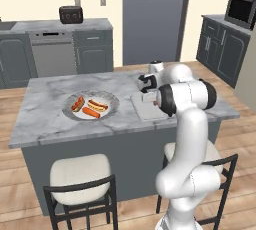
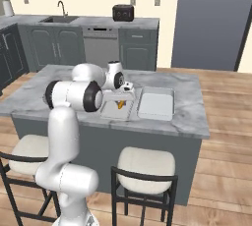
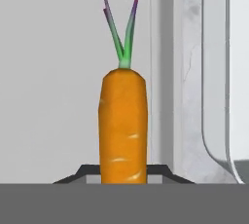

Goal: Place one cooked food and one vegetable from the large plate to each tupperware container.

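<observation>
My gripper [image 3: 123,175] is shut on the yellower orange carrot [image 3: 123,125], its green top pointing away from the hand. It hangs just above the floor of the left tupperware container [image 2: 112,111]; whether it touches I cannot tell. The second container [image 2: 156,104] lies beside it to the right. In the right base view the carrot [image 2: 120,104] shows under the gripper [image 2: 123,96]. On the large plate [image 1: 114,105] lie two hot dogs [image 1: 77,104] [image 1: 98,105] and the orange-red stick [image 1: 91,113]. My arm hides most of the containers [image 1: 145,110] in the left base view.
Two stools [image 2: 146,163] [image 1: 80,171] stand at the island's near side. A toaster [image 1: 71,14] and a sink [image 2: 59,18] are on the back counter, and a microwave [image 1: 241,9] is at the far right. A strip of marble counter [image 3: 189,72] separates the two containers.
</observation>
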Motion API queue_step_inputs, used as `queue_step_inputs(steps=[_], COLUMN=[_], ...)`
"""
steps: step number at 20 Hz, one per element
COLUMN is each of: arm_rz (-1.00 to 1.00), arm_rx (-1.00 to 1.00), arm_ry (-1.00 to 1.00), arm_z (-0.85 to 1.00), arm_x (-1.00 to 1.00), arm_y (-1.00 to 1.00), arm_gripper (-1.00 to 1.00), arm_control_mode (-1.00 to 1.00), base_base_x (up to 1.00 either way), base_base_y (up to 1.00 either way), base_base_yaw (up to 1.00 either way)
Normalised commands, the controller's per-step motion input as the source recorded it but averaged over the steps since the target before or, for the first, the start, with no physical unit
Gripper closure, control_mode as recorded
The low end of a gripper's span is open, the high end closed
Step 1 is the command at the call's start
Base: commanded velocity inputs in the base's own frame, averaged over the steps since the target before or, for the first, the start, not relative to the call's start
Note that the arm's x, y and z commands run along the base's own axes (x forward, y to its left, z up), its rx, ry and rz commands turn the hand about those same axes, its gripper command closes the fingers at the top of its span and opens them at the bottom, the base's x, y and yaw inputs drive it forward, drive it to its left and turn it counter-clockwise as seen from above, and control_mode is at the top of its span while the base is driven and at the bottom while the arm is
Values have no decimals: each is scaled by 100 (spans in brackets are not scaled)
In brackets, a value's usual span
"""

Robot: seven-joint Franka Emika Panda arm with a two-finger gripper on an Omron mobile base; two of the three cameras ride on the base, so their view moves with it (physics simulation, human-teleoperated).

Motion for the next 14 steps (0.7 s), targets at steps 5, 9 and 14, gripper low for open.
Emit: queue_step_inputs(steps=[5, 9, 14], arm_rz=[-1, -2, -2], arm_rx=[0, 0, 0], arm_ry=[0, 0, 0], arm_z=[-13, -19, -12], arm_x=[4, 0, 1], arm_y=[4, 0, 1], arm_gripper=[100, 100, -100], arm_control_mode=[-100, -100, -100], base_base_x=[0, 0, 0], base_base_y=[0, 0, 0], base_base_yaw=[0, 0, 0])
